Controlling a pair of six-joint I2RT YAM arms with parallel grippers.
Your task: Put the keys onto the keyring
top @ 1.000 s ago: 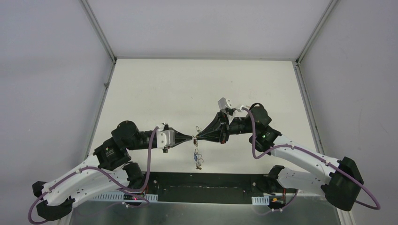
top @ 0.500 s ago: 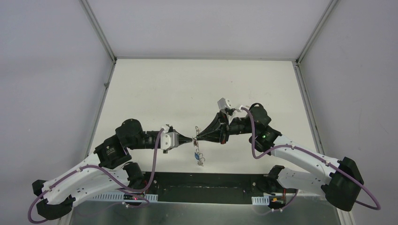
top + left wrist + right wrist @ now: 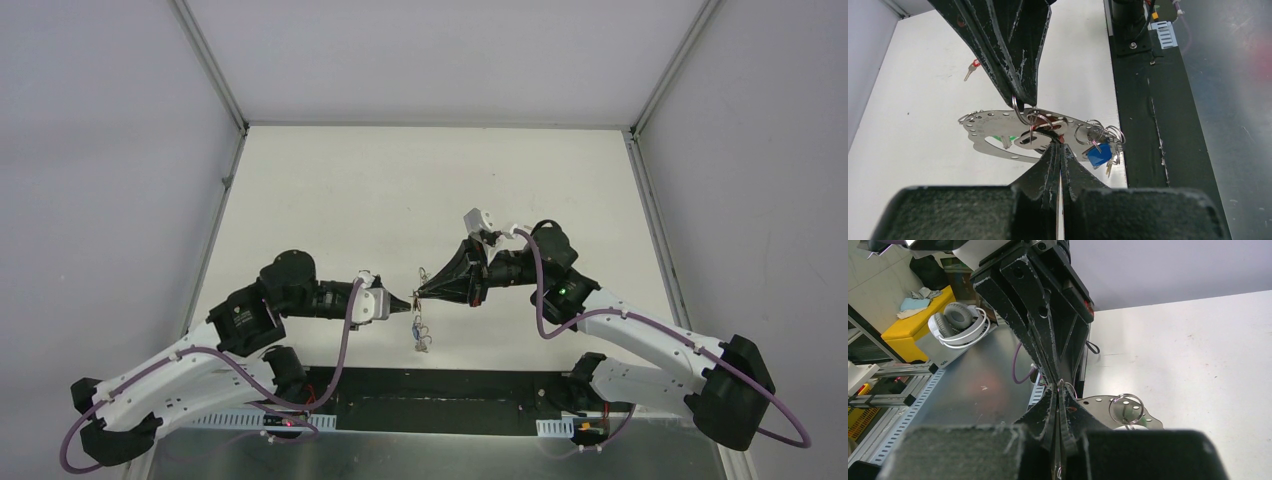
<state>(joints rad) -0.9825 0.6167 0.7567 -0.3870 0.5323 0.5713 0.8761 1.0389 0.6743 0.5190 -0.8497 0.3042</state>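
My two grippers meet tip to tip above the table's near middle. My right gripper (image 3: 421, 293) is shut on the thin wire keyring (image 3: 1017, 106), which is mostly hidden. A silvery key (image 3: 1030, 139) hangs with the wire through its slot. My left gripper (image 3: 408, 302) is shut at that key's end, beside a red bit. A flat silvery perforated plate (image 3: 993, 122) hangs there with small split rings (image 3: 1098, 134) and a blue-headed key (image 3: 1098, 154). This bunch (image 3: 423, 335) dangles below the tips. In the right wrist view a split ring (image 3: 1126, 407) lies against the plate.
A red-headed key (image 3: 972, 67) lies alone on the white table further out. A black strip (image 3: 450, 400) with the arm bases runs along the near edge. Grey walls (image 3: 120, 150) close in both sides and the back.
My left gripper has sunk a little, and now points at the right gripper from slightly lower. The right arm and the hanging bunch have hardly moved.
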